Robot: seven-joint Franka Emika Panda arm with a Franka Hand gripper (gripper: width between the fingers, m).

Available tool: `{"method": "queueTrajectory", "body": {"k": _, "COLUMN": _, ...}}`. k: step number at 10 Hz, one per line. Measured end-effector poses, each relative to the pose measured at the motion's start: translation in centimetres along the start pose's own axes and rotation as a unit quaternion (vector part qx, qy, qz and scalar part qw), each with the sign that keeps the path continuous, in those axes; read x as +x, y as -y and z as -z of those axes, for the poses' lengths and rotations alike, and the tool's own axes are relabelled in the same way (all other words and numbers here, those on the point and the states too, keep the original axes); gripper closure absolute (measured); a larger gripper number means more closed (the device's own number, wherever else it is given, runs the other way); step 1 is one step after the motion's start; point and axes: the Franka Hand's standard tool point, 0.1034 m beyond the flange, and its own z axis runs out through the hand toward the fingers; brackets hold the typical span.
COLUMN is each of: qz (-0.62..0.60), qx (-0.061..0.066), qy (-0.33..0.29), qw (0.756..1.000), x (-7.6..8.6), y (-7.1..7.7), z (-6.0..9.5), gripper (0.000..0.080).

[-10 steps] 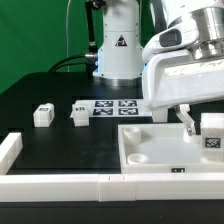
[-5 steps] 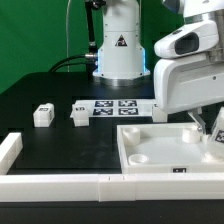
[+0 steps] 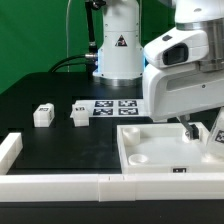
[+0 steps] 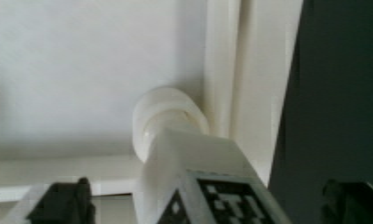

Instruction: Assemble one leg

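Observation:
A white leg [image 3: 214,134] with a black-and-white tag leans tilted at the right edge of the large white panel [image 3: 150,148], partly cut off by the exterior view's edge. In the wrist view the leg [image 4: 204,170] lies between my two dark fingers [image 4: 58,203]. Its rounded far end rests on the panel [image 4: 76,70] beside the raised rim. The jaws stand wide apart, with a gap on each side of the leg, so the gripper is open around it.
Two more small white legs [image 3: 42,114] [image 3: 79,114] stand on the black table at the exterior view's left. The marker board [image 3: 115,106] lies behind them before the robot base. A white rail [image 3: 60,186] runs along the front and front-left.
The gripper has turned in place and the leg has gone from nearly upright to leaning.

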Motion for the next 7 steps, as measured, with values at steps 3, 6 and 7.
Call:
{"method": "queueTrajectory", "body": {"k": 3, "qz": -0.036, "qx": -0.001, "qy": -0.014, "qw": 0.999, "x": 0.6, "y": 0.3, "z": 0.2, "gripper": 0.015}}
{"method": "queueTrajectory", "body": {"k": 6, "qz": -0.039, "qx": -0.002, "qy": -0.023, "qw": 0.999, "x": 2.3, "y": -0.3, "z": 0.8, "gripper": 0.015}}
{"method": "queueTrajectory", "body": {"k": 7, "qz": -0.037, "qx": -0.002, "qy": -0.024, "qw": 0.999, "x": 2.3, "y": -0.5, "z": 0.7, "gripper": 0.015}}
